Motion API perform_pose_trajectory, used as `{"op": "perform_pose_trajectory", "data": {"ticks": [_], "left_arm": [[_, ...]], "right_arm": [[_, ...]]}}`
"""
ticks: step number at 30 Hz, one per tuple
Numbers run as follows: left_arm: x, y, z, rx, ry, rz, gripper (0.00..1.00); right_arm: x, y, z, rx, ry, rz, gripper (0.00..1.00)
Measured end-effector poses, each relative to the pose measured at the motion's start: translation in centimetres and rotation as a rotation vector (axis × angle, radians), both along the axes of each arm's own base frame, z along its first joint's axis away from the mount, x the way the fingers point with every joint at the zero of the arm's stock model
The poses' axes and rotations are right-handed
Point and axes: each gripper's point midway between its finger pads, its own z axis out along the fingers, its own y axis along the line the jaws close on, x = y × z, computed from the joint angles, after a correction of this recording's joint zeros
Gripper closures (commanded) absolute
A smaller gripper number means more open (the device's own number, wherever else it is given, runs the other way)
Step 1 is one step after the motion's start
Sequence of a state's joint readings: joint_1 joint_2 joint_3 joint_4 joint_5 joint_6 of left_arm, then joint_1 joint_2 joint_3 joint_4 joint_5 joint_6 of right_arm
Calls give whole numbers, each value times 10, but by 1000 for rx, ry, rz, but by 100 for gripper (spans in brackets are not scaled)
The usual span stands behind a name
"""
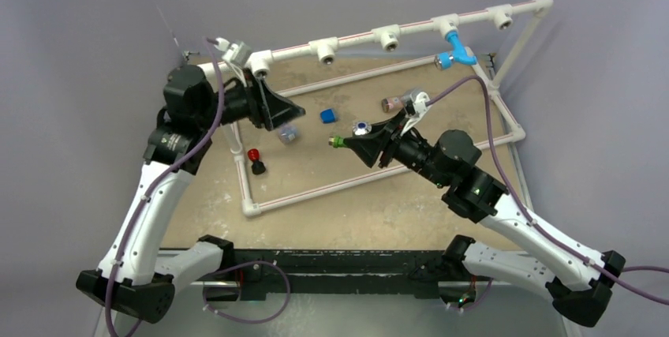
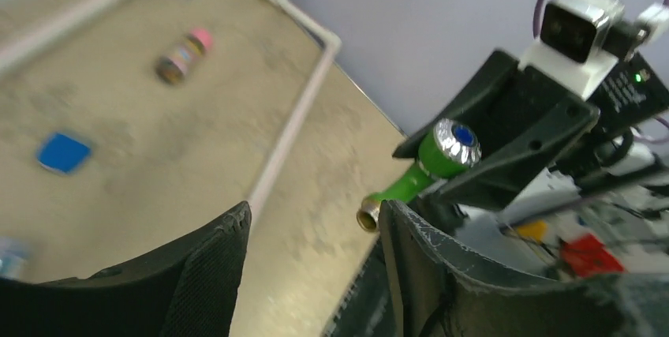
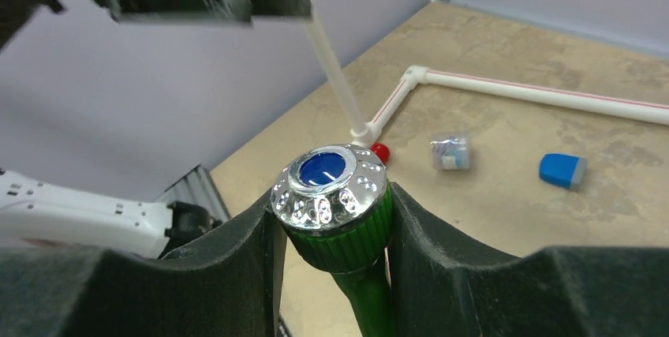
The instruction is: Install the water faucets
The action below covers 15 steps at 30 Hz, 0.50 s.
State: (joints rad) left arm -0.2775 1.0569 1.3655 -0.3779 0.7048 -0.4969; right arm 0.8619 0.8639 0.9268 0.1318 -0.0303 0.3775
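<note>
My right gripper (image 3: 330, 201) alone is clamping the green faucet (image 3: 327, 170), left gripper (image 2: 312, 219) gaping empty; it is risking pivoting loose.

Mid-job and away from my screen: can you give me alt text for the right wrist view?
The right gripper is shut on the green faucet, gripping its chrome-capped, blue-centred head. Beyond it, on the tan table, lie a white pipe frame and a small blue block.

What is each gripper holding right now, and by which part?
Right gripper clamps the green faucet around its green body, just under the silvery cap. Left gripper is open, holding nothing.
</note>
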Motion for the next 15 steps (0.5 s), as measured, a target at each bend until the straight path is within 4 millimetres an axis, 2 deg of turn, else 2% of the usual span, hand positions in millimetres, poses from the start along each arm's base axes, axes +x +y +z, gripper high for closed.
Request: {"op": "perform_pose_trajectory", "data": {"ticks": [2,5,7,10,15], "left_arm": [[-13,-8,-31,-10,118,-86,35],[-34,-16,-60,-26,242,-198,33],[-52,-18,-68,-38,284,-278,32],[-76,-19,-69,-53,301,-379,31],[-103,-17,-78,-77,344,-485,30]], "right_arm": [[-7,4,-3,-3,18,43,100],[-16,8,-7,1,57,95,100],[-23,13,-8,13,87,137,100],[-33,22,-8,37,136,205,100],[-40,38,-6,90,213,289,100]]}}
